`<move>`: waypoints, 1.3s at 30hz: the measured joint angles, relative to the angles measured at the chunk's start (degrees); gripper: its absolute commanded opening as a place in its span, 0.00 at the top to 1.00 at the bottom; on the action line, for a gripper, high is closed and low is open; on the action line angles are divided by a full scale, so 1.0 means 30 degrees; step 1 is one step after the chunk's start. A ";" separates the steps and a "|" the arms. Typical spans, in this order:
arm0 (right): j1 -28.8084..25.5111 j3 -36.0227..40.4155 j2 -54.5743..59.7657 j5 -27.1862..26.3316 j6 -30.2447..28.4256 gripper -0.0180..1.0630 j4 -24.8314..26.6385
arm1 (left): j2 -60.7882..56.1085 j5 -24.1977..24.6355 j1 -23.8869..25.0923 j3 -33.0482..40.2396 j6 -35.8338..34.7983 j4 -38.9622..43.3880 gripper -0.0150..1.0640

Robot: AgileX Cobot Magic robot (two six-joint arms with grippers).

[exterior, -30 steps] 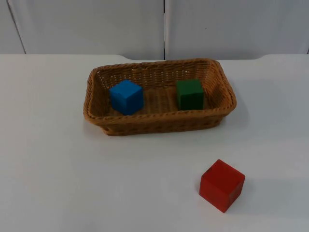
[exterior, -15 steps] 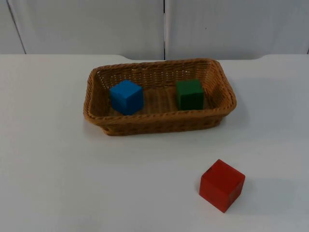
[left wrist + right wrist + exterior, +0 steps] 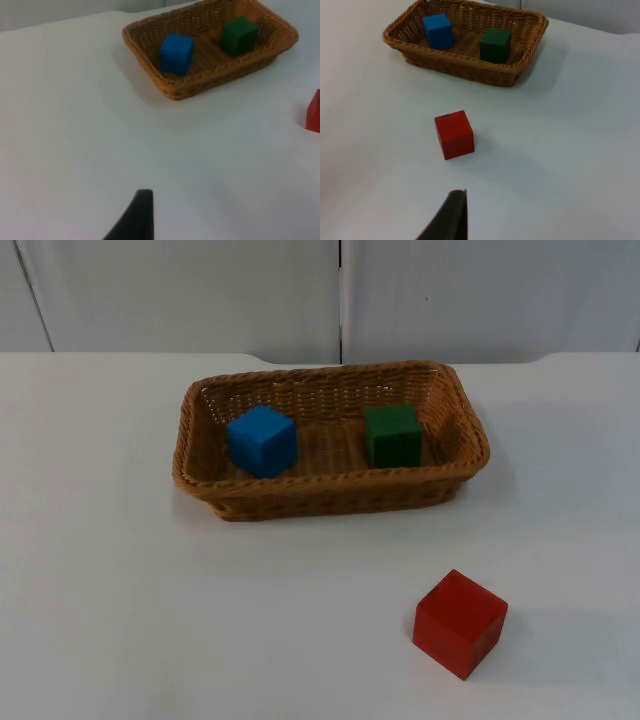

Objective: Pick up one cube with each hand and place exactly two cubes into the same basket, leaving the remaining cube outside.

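Note:
A brown wicker basket [image 3: 330, 488] stands at the middle back of the table. Inside it, a blue cube [image 3: 262, 440] rests at the left end and a green cube [image 3: 392, 435] at the right end, a gap between them. A red cube [image 3: 460, 623] lies on the table in front of the basket, off to the right. My left gripper [image 3: 137, 215] waits well back from the basket [image 3: 210, 82], over bare table and holding nothing. My right gripper [image 3: 451, 215] hangs a short way from the red cube [image 3: 454, 134], not touching it.
The white table top [image 3: 120, 590] stretches around the basket and ends at the grey partition wall [image 3: 340, 290] behind it. Open surface lies left of the red cube and in front of the basket.

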 measured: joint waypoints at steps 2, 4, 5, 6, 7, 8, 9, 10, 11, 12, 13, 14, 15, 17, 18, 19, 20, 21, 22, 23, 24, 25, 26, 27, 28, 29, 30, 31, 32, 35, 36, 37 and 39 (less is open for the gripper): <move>0.0000 0.0000 0.0000 0.0000 0.0000 0.01 0.0000 | 0.0000 0.0000 0.0000 0.0000 0.0000 0.0000 0.01; 0.0000 0.0000 0.0000 0.0000 0.0000 0.01 0.0000 | 0.0000 0.0000 0.0000 0.0000 -0.0011 0.0000 0.01; 0.0000 0.0000 0.0000 0.0000 0.0000 0.01 0.0000 | 0.0000 0.0000 0.0000 0.0000 -0.0045 0.0000 0.01; 0.0000 0.0000 0.0000 0.0000 0.0000 0.01 0.0000 | 0.0000 0.0000 0.0000 0.0000 -0.0045 0.0000 0.01; 0.0000 0.0000 0.0000 0.0000 0.0000 0.01 0.0000 | 0.0000 0.0000 0.0000 0.0000 -0.0045 0.0000 0.01; 0.0000 0.0000 0.0000 0.0000 0.0000 0.01 0.0000 | 0.0000 0.0000 0.0000 0.0000 -0.0045 0.0000 0.01; 0.0000 0.0000 0.0000 0.0000 0.0000 0.01 0.0000 | 0.0000 0.0000 0.0000 0.0000 -0.0045 0.0000 0.01; 0.0000 0.0000 0.0000 0.0000 0.0000 0.01 0.0000 | 0.0000 0.0000 0.0000 0.0000 -0.0045 0.0000 0.01; 0.0000 0.0000 0.0000 0.0000 0.0000 0.01 0.0000 | 0.0000 0.0000 0.0000 0.0000 -0.0045 0.0000 0.01; 0.0000 0.0000 0.0000 0.0000 0.0000 0.01 0.0000 | 0.0000 0.0000 0.0000 0.0000 -0.0045 0.0000 0.01; 0.0000 0.0000 0.0000 0.0000 0.0000 0.01 0.0000 | 0.0000 0.0000 0.0000 0.0000 -0.0045 0.0000 0.01; 0.0000 0.0000 0.0000 0.0000 0.0000 0.01 0.0000 | 0.0000 0.0000 0.0000 0.0000 -0.0045 0.0000 0.01; 0.0000 0.0000 0.0000 0.0000 0.0000 0.01 0.0000 | 0.0000 0.0000 0.0000 0.0000 -0.0045 0.0000 0.01; 0.0000 0.0000 0.0000 0.0000 0.0000 0.01 0.0000 | 0.0000 0.0000 0.0000 0.0000 -0.0045 0.0000 0.01; 0.0000 0.0000 0.0000 0.0000 0.0000 0.01 0.0000 | 0.0000 0.0000 0.0000 0.0000 -0.0045 0.0000 0.01; 0.0000 0.0000 0.0000 0.0000 0.0000 0.01 0.0000 | 0.0000 0.0000 0.0000 0.0000 -0.0045 0.0000 0.01; 0.0000 0.0000 0.0000 0.0000 0.0000 0.01 0.0000 | 0.0000 0.0000 0.0000 0.0000 -0.0045 0.0000 0.01; 0.0000 0.0000 0.0000 0.0000 0.0000 0.01 0.0000 | 0.0000 0.0000 0.0000 0.0000 -0.0045 0.0000 0.01; 0.0000 0.0000 0.0000 0.0000 0.0000 0.01 0.0000 | 0.0000 0.0000 0.0000 0.0000 -0.0045 0.0000 0.01; 0.0000 0.0000 0.0000 0.0000 0.0000 0.01 0.0000 | 0.0000 0.0000 0.0000 0.0000 -0.0045 0.0000 0.01; 0.0000 0.0000 0.0000 0.0000 0.0000 0.01 0.0000 | 0.0000 0.0000 0.0000 0.0000 -0.0045 0.0000 0.01; 0.0000 0.0000 0.0000 0.0000 0.0000 0.01 0.0000 | 0.0000 0.0000 0.0000 0.0000 -0.0045 0.0000 0.01; 0.0000 0.0000 0.0000 0.0000 0.0000 0.01 0.0000 | 0.0000 0.0000 0.0000 0.0000 -0.0045 0.0000 0.01; -0.0143 0.0000 0.0000 0.0000 0.0000 0.01 0.0000 | 0.0000 0.0000 0.0000 0.0000 -0.0045 0.0000 0.01; -0.0381 0.0000 0.0000 0.0000 0.0000 0.01 0.0000 | 0.0000 0.0000 0.0000 0.0000 -0.0045 0.0000 0.01; -0.0647 0.0000 0.0000 0.0000 0.0000 0.01 0.0000 | 0.0000 0.0000 0.0000 0.0000 -0.0045 0.0000 0.01; -0.0647 0.0000 0.0000 0.0000 0.0000 0.01 0.0000 | 0.0000 0.0000 0.0000 0.0000 -0.0045 0.0000 0.01; -0.1055 0.0000 0.0000 0.0000 0.0000 0.01 0.0000 | 0.0000 0.0000 0.0000 0.0000 -0.0045 0.0000 0.01; -0.1506 0.0000 0.0000 0.0000 0.0000 0.01 0.0000 | 0.0000 0.0000 0.0000 0.0000 -0.0045 0.0000 0.01; -0.2402 0.0000 0.0000 0.0000 0.0000 0.01 0.0000 | 0.0000 0.0000 0.0000 0.0000 -0.0045 0.0000 0.01; -0.2899 0.0000 0.0000 0.0000 0.0000 0.01 0.0000 | 0.0000 0.0000 0.0000 0.0000 -0.0045 0.0000 0.01; -0.3388 0.0000 0.0000 0.0000 0.0000 0.01 0.0000 | 0.0000 0.0000 0.0000 0.0000 -0.0045 0.0000 0.01; -0.4240 0.0000 0.0000 0.0000 0.0000 0.01 0.0000 | 0.0000 0.0000 0.0000 0.0000 -0.0045 0.0000 0.01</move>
